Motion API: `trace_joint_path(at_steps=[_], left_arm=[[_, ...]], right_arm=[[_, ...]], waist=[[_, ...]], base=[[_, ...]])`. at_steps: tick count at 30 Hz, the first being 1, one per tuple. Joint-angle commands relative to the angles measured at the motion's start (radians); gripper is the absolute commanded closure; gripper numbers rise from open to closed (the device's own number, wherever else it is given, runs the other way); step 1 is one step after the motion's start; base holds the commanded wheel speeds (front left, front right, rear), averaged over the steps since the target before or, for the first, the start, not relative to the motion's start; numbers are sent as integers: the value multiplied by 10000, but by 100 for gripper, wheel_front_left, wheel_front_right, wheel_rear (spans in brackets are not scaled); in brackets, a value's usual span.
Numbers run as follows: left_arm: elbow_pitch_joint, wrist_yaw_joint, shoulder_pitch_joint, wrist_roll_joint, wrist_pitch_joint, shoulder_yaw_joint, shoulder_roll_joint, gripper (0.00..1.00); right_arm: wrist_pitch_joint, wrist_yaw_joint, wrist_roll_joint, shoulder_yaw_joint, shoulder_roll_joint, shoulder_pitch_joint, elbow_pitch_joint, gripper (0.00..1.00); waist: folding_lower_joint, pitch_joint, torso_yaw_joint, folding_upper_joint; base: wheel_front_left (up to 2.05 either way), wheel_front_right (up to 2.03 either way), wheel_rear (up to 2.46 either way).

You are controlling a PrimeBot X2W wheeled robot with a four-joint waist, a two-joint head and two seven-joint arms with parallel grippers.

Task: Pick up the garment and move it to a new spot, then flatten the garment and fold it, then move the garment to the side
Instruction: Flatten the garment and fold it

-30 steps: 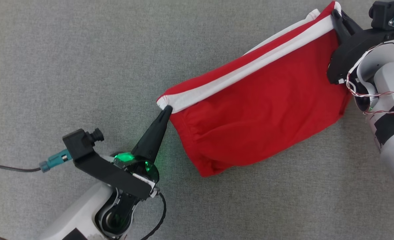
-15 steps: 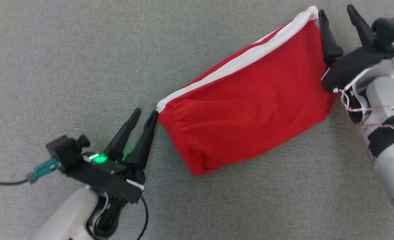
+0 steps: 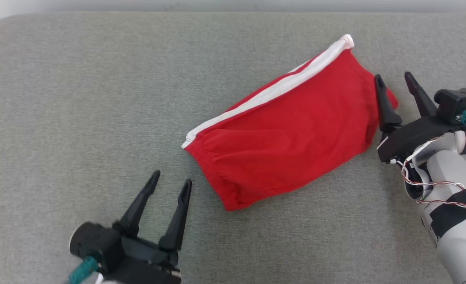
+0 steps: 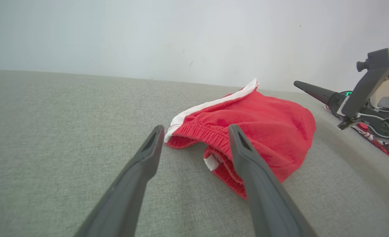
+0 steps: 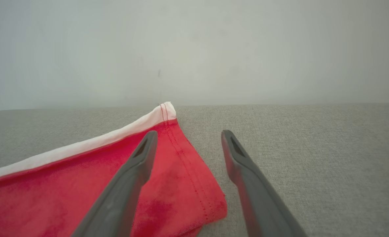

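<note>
A grey fabric surface [image 3: 79,98] fills the head view, with a pale wall [image 4: 148,33] rising behind it in both wrist views. The red garment [image 3: 288,138] lies slack on the surface right of centre, running on a slant from the middle of the frame to the upper right. A white stripe [image 3: 264,92] runs along its upper edge, and a gathered waistband [image 3: 211,173] closes its lower-left end. The left gripper [image 3: 172,177] sits at the lower left of the head view with its fingers spread and nothing between them. It points up toward the waistband end and is apart from the cloth. The right gripper [image 3: 392,75] stands at the right edge of the head view, its fingers also spread wide and holding nothing. Its inner finger crosses the garment's right-hand edge in the picture, and a small red corner shows in the gap. Whether that finger touches the cloth cannot be told. In the right wrist view one finger lies over the red cloth beside the stitched hem [image 5: 188,164] and the other over bare grey surface.
</note>
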Motion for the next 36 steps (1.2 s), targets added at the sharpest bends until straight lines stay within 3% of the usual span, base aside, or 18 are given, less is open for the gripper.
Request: trace_joint_path(at_steps=[1,7,20,27,28,30,36], left_arm=[[-67,78,293,288,-2,24,-4,0],[-409,323,1105,1075,-3,151,-304,0],[-468,-268,1362,1741,-5,318,-801,0],[-352,-459,1454,1896,-5,354,-887,0],[-346,-500,1453,1914,-5,360,-888,0],[-332,-546,1456,1947,-5,371,-897,0],[-326,-578,1436,2037,-5,435,-896,0]], right_arm=[[-48,-13,106,-58,-21,162,95,0],[-48,-13,598,-143,-136,157,1010,0],[-33,-13,1167,118,-68,-955,3898,0],[146,-13,1448,416,220,-1043,4675,0],[147,-13,1504,461,214,-1043,4712,55],[133,-13,1617,530,204,-1026,4754,100],[22,-15,2011,440,119,-1012,4691,100]], waist=[[1,-170,177,-1],[1,-281,576,-1],[1,-247,1110,-1],[1,-324,1197,-1],[1,-327,1203,-1],[1,-333,1209,-1],[1,-349,1120,-1]], base=[[0,0,0],[0,0,0],[0,0,0],[0,0,0],[0,0,0],[0,0,0],[0,0,0]])
